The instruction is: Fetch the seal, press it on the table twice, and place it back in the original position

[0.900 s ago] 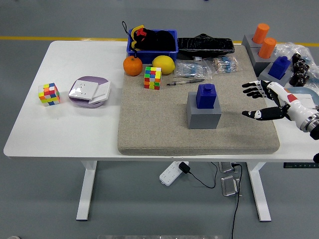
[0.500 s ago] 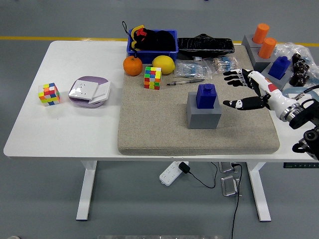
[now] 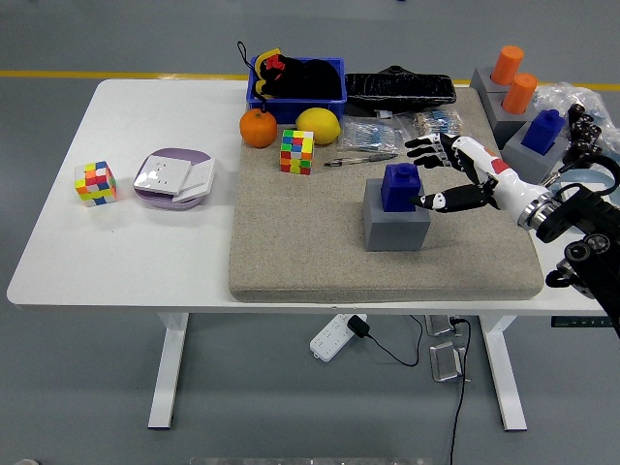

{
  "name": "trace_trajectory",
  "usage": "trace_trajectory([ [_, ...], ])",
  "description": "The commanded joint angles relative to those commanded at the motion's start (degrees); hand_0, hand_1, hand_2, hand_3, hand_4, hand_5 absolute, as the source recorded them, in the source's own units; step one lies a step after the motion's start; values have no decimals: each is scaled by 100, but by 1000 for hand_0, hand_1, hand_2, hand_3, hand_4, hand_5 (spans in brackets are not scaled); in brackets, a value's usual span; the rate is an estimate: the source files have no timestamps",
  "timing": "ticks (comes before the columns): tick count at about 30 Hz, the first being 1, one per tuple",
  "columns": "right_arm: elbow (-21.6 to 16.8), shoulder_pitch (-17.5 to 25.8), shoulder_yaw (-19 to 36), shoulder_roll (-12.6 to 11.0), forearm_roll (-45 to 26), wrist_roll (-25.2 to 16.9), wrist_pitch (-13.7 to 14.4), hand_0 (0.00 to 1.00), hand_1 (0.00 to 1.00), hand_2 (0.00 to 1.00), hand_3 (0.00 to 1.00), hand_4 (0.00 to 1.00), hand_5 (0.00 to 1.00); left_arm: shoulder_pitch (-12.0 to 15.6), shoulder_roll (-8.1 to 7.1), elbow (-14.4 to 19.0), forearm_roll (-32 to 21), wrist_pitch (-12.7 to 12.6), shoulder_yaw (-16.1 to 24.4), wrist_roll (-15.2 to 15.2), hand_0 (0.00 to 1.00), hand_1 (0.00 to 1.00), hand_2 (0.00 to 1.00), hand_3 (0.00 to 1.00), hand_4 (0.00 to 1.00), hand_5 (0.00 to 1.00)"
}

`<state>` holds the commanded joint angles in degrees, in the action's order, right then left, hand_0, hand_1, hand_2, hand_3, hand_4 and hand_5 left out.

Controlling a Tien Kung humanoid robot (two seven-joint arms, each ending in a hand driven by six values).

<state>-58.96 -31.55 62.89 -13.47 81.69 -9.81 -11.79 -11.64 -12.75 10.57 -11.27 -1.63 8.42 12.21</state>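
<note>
A blue seal [image 3: 400, 186] stands upright on a grey block [image 3: 395, 221] in the middle of the beige mat [image 3: 320, 252]. My right hand [image 3: 433, 174] reaches in from the right, fingers spread. Its thumb tip is at the seal's right side, and the other fingers hover just beyond the seal's far right. Whether the thumb touches the seal cannot be told. The hand holds nothing. The left arm is out of sight.
Behind the seal lie a pen [image 3: 360, 159], packets [image 3: 374, 136], a colourful cube [image 3: 296, 151], a lemon [image 3: 318, 126], an orange [image 3: 258, 128] and a blue bin [image 3: 296, 81]. At the right stand other seals on grey blocks [image 3: 539, 136]. At the left are a cube [image 3: 96, 183] and a white box [image 3: 173, 178].
My right hand has moved left and slightly away across the mat, from the mat's right edge up to the blue seal. The seal has not moved.
</note>
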Motion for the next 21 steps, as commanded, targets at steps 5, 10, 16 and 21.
trace_trajectory([
  [5, 142, -94, -153, 28, -41, -63, 26, 824, 778, 776, 813, 959, 2, -2, 28, 6, -18, 9, -28, -11, 808, 782, 758, 798, 669, 438],
  [10, 241, -200, -286, 63, -96, -100, 89, 845, 806, 801, 846, 968, 2, -28, 39, 14, -72, 14, -88, -35, 810, 782, 758, 797, 669, 439],
  [16, 345, -290, -372, 84, -115, -134, 164, 840, 803, 797, 841, 967, 2, -39, 32, 15, -3, 13, -41, -15, 809, 782, 759, 797, 668, 436],
  [21, 470, -368, -511, 71, -141, -180, 208, 833, 794, 787, 832, 958, 2, -42, 39, 17, 40, 16, -11, 0, 809, 782, 758, 797, 668, 435],
])
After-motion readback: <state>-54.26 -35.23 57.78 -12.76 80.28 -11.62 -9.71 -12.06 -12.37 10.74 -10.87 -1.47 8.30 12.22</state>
